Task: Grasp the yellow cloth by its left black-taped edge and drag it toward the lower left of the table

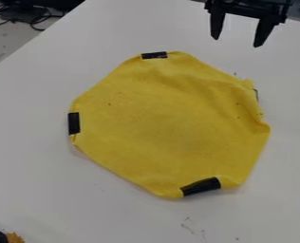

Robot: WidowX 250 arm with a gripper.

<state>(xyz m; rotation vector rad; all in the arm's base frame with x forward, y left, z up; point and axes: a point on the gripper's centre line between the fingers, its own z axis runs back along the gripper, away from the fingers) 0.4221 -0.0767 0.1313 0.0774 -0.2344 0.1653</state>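
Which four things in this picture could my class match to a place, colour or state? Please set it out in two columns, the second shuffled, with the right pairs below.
Column 1
1. Cloth
2. Gripper
3. Table
4. Cables

Column 2
A. Past the table's edge, at the top left
B. Yellow, with black strips along its edge
C. Open, near the top right
D. White, under the cloth

Right pairs: 1-B, 2-C, 3-D, 4-A
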